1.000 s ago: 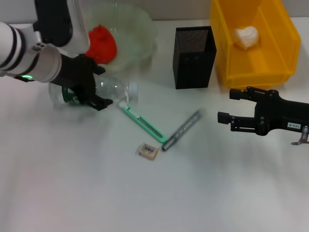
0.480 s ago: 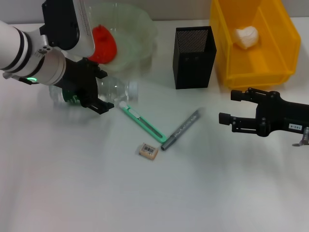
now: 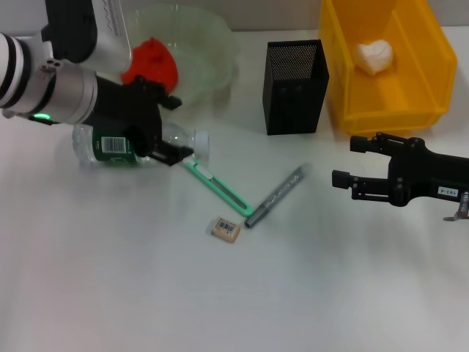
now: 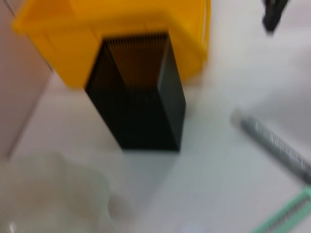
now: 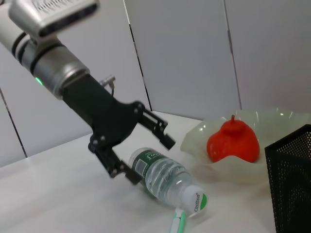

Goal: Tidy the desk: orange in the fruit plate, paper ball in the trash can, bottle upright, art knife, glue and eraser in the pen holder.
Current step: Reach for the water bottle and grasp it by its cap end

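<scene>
Clear bottle lies flat between open left gripper jaws; round body may roll away. Right gripper idle, open.

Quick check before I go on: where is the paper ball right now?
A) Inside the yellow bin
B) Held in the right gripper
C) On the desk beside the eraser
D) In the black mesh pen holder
A: the head view shows the white paper ball lying inside the yellow bin, while the right gripper hangs open and empty over the desk in front of the bin.
</scene>
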`<state>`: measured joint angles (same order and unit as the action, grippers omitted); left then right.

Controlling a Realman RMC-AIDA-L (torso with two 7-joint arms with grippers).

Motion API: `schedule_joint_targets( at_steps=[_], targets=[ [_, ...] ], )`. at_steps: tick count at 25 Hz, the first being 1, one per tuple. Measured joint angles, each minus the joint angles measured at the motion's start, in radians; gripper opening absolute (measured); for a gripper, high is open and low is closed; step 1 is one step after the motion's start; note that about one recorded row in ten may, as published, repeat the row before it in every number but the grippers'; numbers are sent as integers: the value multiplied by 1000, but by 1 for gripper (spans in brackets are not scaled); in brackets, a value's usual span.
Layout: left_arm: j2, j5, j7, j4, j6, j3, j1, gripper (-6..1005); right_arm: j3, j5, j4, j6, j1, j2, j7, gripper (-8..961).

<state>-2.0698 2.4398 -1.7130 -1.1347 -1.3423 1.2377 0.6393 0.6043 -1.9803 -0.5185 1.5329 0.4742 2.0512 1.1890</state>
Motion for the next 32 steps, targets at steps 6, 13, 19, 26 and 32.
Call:
schedule_joint_targets(
  at_steps=[6,13,19,26,32],
  targets=[
    [1,-36,35,116,135,33,39,782,0,0,-4,1,-3,-2,3,828],
    [1,-4,26,191,269,102,67,720,0,0,-6,2,0,-3,4,828],
    [0,32,3,191,240,103,74,693,0,0,-4,1,2,-6,4,827],
    [1,29,6,125,181,110,41,694,0,1,-5,-1,4,-8,7,827],
    [-1,31,18,125,177,138,46,694,0,2,-5,-2,6,-8,9,827]
  ],
)
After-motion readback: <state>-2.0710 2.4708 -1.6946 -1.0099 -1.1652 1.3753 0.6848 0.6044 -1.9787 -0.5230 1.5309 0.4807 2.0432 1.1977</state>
